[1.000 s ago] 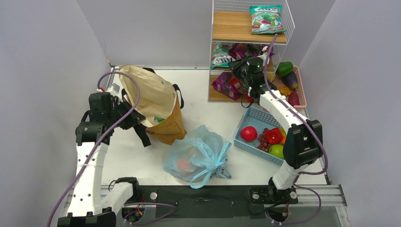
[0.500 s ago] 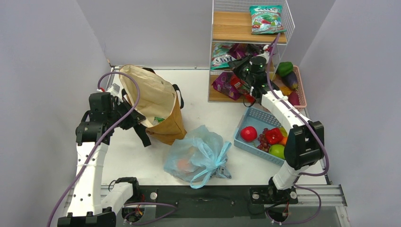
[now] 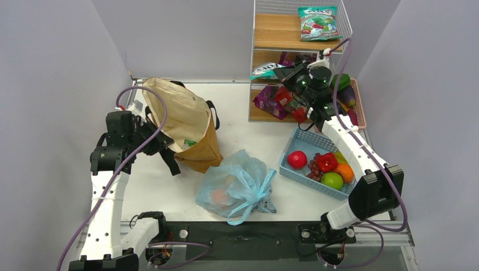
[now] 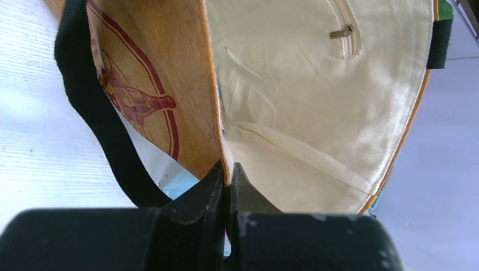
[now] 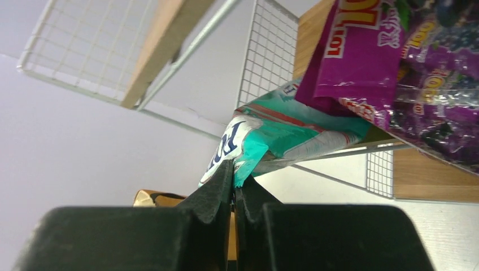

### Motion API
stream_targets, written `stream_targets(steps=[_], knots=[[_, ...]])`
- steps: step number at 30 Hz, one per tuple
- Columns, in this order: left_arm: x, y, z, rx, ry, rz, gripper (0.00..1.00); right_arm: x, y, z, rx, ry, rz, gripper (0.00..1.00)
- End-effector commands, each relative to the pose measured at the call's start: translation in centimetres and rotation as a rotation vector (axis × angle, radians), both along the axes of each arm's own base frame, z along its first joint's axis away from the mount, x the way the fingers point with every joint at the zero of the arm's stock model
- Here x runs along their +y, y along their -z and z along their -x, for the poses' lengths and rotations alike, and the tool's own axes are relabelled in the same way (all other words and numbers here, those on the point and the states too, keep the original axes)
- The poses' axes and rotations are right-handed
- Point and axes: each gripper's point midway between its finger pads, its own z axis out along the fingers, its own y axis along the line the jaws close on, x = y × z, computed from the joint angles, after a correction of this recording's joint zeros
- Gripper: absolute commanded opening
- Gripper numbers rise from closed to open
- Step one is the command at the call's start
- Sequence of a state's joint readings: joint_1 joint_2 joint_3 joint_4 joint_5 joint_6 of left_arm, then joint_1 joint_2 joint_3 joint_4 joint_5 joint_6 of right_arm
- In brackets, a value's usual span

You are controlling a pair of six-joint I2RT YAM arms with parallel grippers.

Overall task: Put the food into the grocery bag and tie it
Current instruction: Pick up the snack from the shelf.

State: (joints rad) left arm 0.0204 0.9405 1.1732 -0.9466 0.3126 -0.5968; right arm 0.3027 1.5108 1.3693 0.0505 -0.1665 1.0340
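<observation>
So your left gripper (image 4: pixel 227 172) is clamped tight on the rim of the tan tote (image 4: pixel 294 96), one finger inside against the cream lining, the other outside near the black strap (image 4: pixel 90 113). Your right gripper (image 5: pixel 233 169) is up at the wire shelf (image 3: pixel 257 34), pinched on the corner of a teal snack bag (image 5: pixel 282 132) lying just under a purple snack bag (image 5: pixel 384 56). The grocery bag (image 3: pixel 237 178) is slumped on the table (image 3: pixel 243 107) near the front edge, between the tote and the blue basket (image 3: pixel 303 141), its handles bunched on its right side and something orange showing through the plastic. The loose food (image 3: pixel 326 162) is piled in that basket, with a tomato (image 3: pixel 297 159) and a green apple (image 3: pixel 332 180) in there.
</observation>
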Motion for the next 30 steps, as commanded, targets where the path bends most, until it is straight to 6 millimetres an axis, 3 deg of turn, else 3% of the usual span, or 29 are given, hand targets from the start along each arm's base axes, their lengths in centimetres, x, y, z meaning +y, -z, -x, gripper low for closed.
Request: stream_targets(steps=[1, 11, 22, 30], knots=[[-0.4, -1.2, 0.0, -0.044, 0.01, 0.022, 0.0, 0.0, -5.6, 2.6, -0.142, -0.036, -0.044, 0.0], [-0.5, -1.2, 0.1, -0.047, 0.009, 0.03, 0.0, 0.2, -7.6, 5.0, -0.187, -0.076, -0.04, 0.0], [-0.6, -1.1, 0.0, -0.047, 0.011, 0.039, 0.0, 2.2, -10.9, 7.0, -0.262, -0.174, -0.041, 0.0], [-0.6, -1.2, 0.1, -0.049, 0.012, 0.038, 0.0, 2.9, -10.8, 6.8, -0.267, -0.207, -0.033, 0.0]])
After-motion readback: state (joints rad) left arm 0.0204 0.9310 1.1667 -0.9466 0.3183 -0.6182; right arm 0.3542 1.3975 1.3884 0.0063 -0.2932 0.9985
